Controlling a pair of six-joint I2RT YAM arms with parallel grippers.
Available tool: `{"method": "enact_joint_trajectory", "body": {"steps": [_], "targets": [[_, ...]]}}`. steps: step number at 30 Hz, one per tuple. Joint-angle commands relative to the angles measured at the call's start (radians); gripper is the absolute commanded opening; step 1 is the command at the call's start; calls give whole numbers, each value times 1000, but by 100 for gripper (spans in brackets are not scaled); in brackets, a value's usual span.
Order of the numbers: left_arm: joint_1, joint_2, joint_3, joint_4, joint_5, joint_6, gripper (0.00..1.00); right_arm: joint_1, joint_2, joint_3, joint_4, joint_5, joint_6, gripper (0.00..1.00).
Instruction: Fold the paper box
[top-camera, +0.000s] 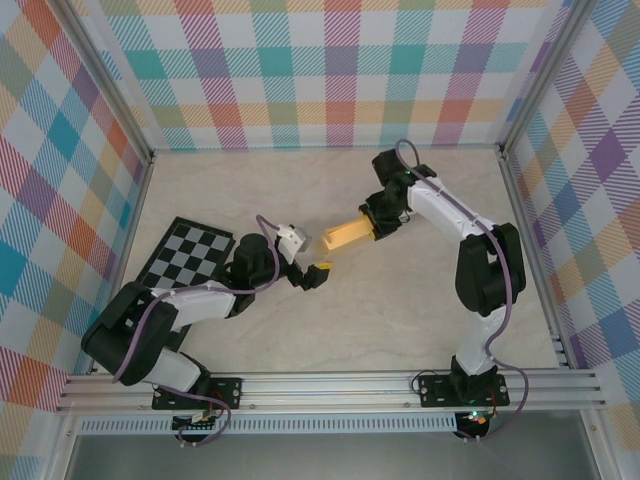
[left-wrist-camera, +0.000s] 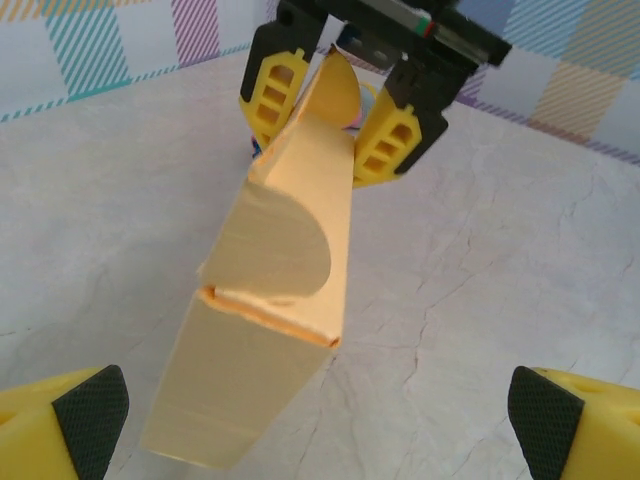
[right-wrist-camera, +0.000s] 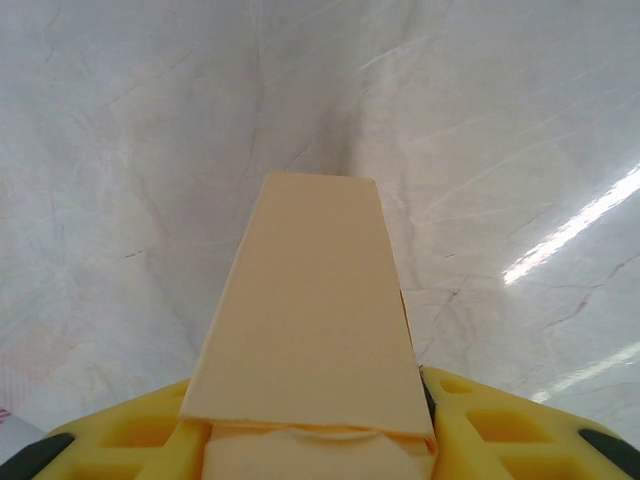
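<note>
Well apart from walls (top-camera: 330, 70), paper box (top-camera: 347, 235)

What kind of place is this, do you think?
Probably a robot test cell: the left arm and right arm are bolted to an aluminium rail, plaid walls close in the pale tabletop, and a checkered board lies on it.

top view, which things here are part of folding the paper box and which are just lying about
In the job: paper box, right gripper gripping it, left gripper open near it.
Lying about: checkered board.
</note>
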Motion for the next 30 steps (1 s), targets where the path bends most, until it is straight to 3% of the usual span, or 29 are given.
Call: {"method": "enact_joint_trajectory", "body": {"steps": [1, 6, 16, 22, 27, 30], "targets": [[-2, 56, 15, 95, 46, 160, 100, -20, -21, 36, -113, -75, -137, 45], [-31, 104, 53, 156, 12, 247, 99, -53, -96, -54, -115, -152, -155, 45], [-119, 219, 99, 316, 28, 238, 84, -83, -157, -77, -145, -191, -166, 45], [-122, 232, 99, 379, 24, 210, 68, -96, -183, -72, -180, -201, -188, 45], [-122, 190, 84, 373, 36, 211, 62, -115, -213, -93, -189, -198, -205, 45], [-122, 165, 87, 313, 86, 247, 51, -121, -225, -109, -183, -209, -203, 45]]}}
